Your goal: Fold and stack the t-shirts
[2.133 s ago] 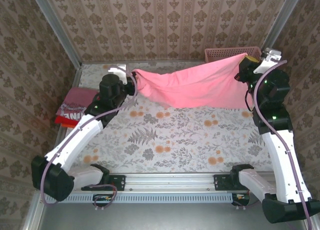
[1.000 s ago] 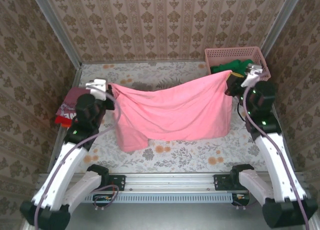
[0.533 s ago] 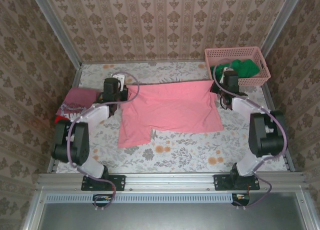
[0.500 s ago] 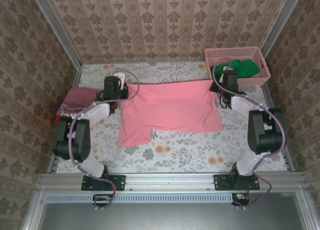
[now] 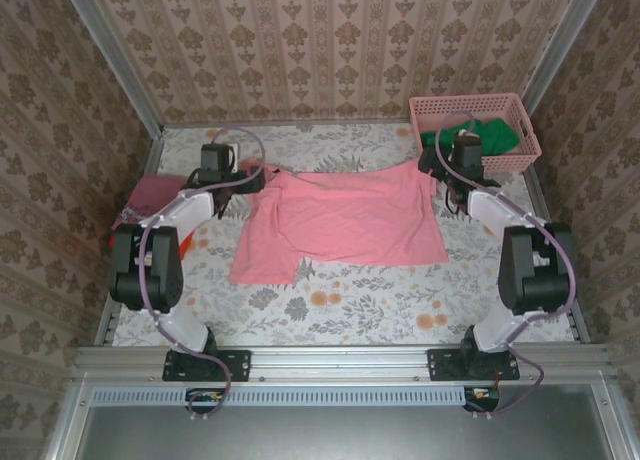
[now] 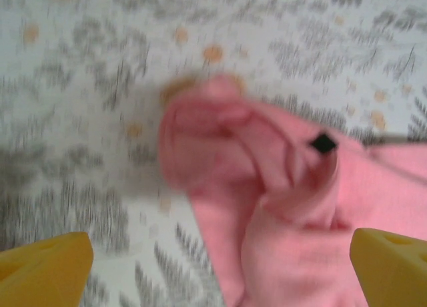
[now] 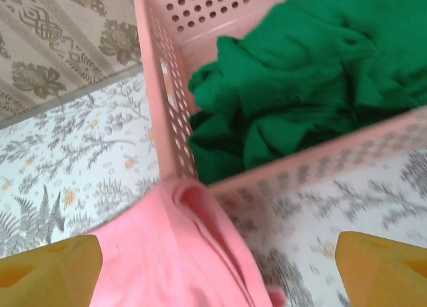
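Observation:
A salmon-pink t-shirt (image 5: 340, 220) lies spread across the middle of the table, its far edge rumpled. My left gripper (image 5: 250, 180) hovers at the shirt's far left corner. In the left wrist view this gripper (image 6: 220, 273) stands wide open, with the bunched pink corner (image 6: 267, 207) loose below the yellow fingertips (image 6: 47, 267). My right gripper (image 5: 447, 185) is at the far right corner. The right wrist view shows that gripper (image 7: 217, 270) open too, above the folded pink corner (image 7: 180, 253), gripping nothing. A dusty-red folded shirt (image 5: 150, 192) lies at the left edge, partly behind my left arm.
A pink lattice basket (image 5: 470, 115) holding green cloth (image 5: 485, 135) stands at the far right corner, close beyond my right gripper; its wall (image 7: 160, 87) and the green cloth (image 7: 300, 87) fill the top of the right wrist view. Patterned walls enclose the table.
Both grippers carried the pink shirt down onto the table, then opened and let go of its far corners. The shirt now rests flat with its far edge crumpled.

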